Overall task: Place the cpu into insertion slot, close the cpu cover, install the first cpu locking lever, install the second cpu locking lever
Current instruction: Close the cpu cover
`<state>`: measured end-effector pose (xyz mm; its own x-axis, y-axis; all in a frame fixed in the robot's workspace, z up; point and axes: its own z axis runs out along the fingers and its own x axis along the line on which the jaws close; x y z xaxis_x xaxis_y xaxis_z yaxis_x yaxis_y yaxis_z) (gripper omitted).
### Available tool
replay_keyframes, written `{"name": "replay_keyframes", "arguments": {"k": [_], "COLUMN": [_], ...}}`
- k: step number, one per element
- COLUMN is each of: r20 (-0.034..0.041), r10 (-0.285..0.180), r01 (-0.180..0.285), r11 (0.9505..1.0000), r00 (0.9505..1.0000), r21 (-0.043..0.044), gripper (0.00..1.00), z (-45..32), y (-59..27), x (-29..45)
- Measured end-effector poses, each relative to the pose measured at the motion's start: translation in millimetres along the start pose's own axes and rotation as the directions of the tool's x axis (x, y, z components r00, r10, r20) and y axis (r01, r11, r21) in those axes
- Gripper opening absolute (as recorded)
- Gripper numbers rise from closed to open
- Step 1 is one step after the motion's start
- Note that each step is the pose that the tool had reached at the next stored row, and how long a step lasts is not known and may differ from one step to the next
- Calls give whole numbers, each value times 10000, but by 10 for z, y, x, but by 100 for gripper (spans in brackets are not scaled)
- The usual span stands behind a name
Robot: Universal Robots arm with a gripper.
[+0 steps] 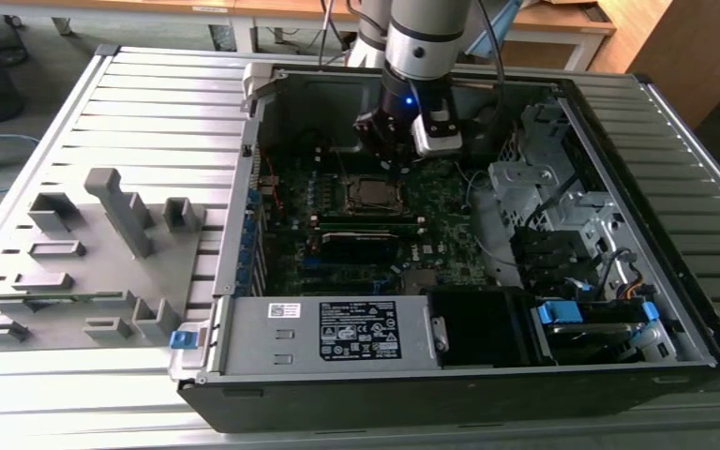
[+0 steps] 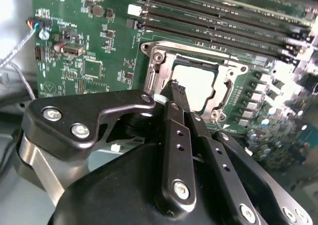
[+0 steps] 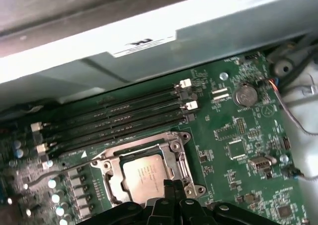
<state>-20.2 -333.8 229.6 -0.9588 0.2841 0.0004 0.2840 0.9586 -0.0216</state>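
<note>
The cpu (image 3: 144, 173) lies flat in the insertion slot (image 1: 369, 194) on the green motherboard, its silver-grey top (image 2: 194, 88) showing through the window of the cpu cover (image 3: 175, 146). The cover lies flat around the chip as a metal frame (image 2: 189, 48). My gripper (image 2: 181, 93) hangs just above the socket's edge, with its two black fingers pressed together and nothing seen between them. In the exterior view the gripper (image 1: 394, 164) stands over the far side of the socket, inside the open computer case. Its fingertips (image 3: 166, 186) reach the chip's near edge in the first wrist view.
Long black memory slots (image 3: 114, 118) run beside the socket. A power supply (image 1: 322, 333) fills the case's near side and a drive cage (image 1: 547, 197) stands at the exterior view's right. A grey fixture plate with blocks (image 1: 97, 253) lies outside the case. Loose cables (image 2: 15, 61) run near the board's edge.
</note>
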Motion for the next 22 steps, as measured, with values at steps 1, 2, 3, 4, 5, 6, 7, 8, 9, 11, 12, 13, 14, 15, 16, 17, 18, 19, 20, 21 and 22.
{"name": "replay_keyframes", "arguments": {"k": [1, 2, 3, 4, 5, 6, 7, 8, 9, 11, 12, 13, 14, 15, 16, 17, 18, 19, 20, 21, 22], "r20": [3, 5, 8, 9, 11, 14, 17, 20, 24, 30, 34, 38, 42, 44, 48, 52, 55, 58, 61, 64, 67], "r10": [-165, -322, -485, -641, -803, -963, -1129, -1291, -1451, -1773, -1934, -2092, -2267, -2425, -2586, -2746, -2905, -3063, -3216, -3344, -3389], "r01": [165, 322, 485, 641, 803, 963, 1129, 1292, 1451, 1773, 1934, 2093, 2267, 2425, 2586, 2746, 2905, 3063, 3216, 3344, 3389], "r11": [9999, 9995, 9988, 9979, 9968, 9954, 9936, 9916, 9894, 9842, 9811, 9779, 9740, 9701, 9660, 9616, 9569, 9519, 9469, 9424, 9408], "r00": [9999, 9995, 9988, 9979, 9968, 9954, 9936, 9916, 9894, 9842, 9811, 9779, 9740, 9701, 9660, 9615, 9569, 9519, 9469, 9424, 9408], "r21": [-3, -9, -16, -23, -26, -28, -31, -31, -31, -29, -29, -29, -29, -27, -26, -26, -25, -24, -22, -21, -22], "gripper": [11, 11, 11, 11, 11, 11, 11, 11, 11, 11, 11, 11, 11, 11, 11, 11, 11, 11, 11, 11, 11], "z": [1, 2, 2, 3, 3, 3, 3, 3, 3, 4, 4, 5, 6, 7, 7, 8, 9, 10, 10, 11, 11], "y": [0, 0, 1, 1, 0, 0, 0, 0, 0, 0, 0, 0, 0, 0, 0, 0, 0, 0, 0, 0, -2], "x": [0, 0, 0, 0, 0, 0, 0, 0, 0, 0, 0, 0, 0, 0, 0, 0, 0, 0, 0, 1, 7]}}
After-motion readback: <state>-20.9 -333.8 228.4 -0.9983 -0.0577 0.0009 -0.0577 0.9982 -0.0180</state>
